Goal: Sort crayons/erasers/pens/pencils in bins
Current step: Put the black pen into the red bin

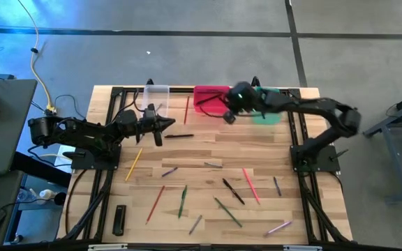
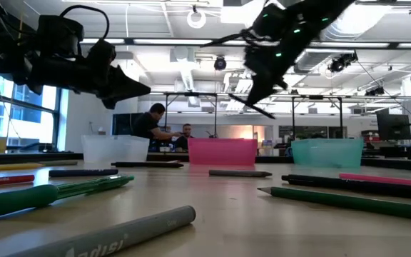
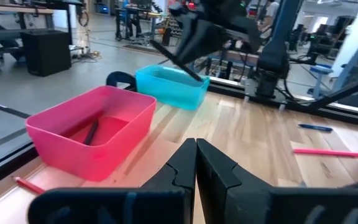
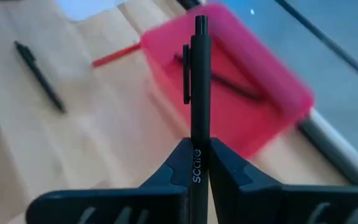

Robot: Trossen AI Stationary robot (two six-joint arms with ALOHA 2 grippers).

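Surface: pale wood planks in a black frame.
- Far edge: clear bin, pink bin, green bin, in a row.
- Beside the pink bin: red stick; black pen nearby.
- Middle and near part: loose sticks, red, pink, green, black, yellow, purple, grey.
- Near left corner: flat black bar.

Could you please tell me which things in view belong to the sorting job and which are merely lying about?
Belonging to the job:
- thin black pen, clamped in the right gripper above the pink-red plastic bin
- clear plastic bin
- translucent green plastic bin
- loose coloured sticks on the wooden table, such as the pink one
- flat black rectangular bar

Lying about:
- yellow cable
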